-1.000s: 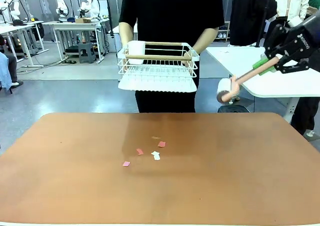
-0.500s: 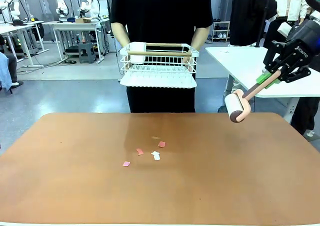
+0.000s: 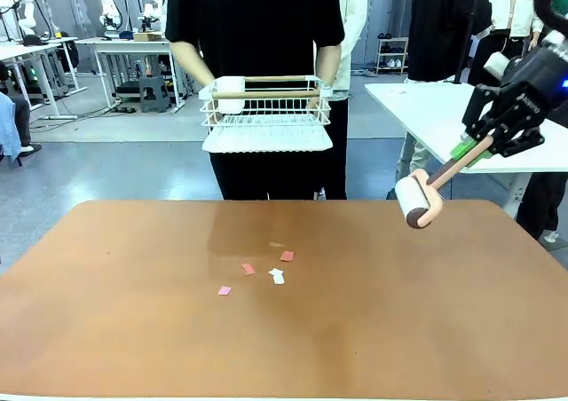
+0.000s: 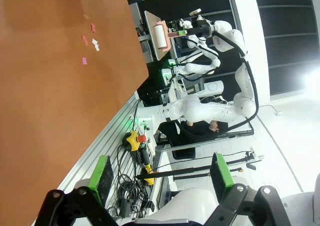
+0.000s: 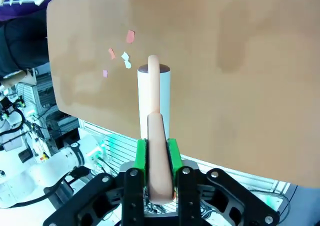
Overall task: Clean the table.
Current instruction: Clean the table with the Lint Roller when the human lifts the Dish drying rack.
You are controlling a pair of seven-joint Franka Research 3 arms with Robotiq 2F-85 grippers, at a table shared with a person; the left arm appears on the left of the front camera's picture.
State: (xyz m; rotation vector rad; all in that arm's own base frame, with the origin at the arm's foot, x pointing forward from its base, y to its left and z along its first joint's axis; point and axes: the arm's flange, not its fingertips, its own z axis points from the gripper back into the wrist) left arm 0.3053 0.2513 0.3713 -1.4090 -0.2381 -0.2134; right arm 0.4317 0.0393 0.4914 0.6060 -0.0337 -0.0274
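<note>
The brown bench (image 3: pixel 399 312) in front of the robot is not clean yet: little pink and white scraps (image 3: pixel 278 277) lie near its middle. The right hand (image 3: pixel 482 140) is clamped on a roller (image 3: pixel 414 202), up in the air by the far edge, well apart from the scraps. The left hand (image 4: pixel 161 172) is spread apart, holding nothing.

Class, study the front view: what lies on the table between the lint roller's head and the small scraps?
Nothing. In the front view the table is bare between the scraps and the lint roller held by the right gripper.
</note>
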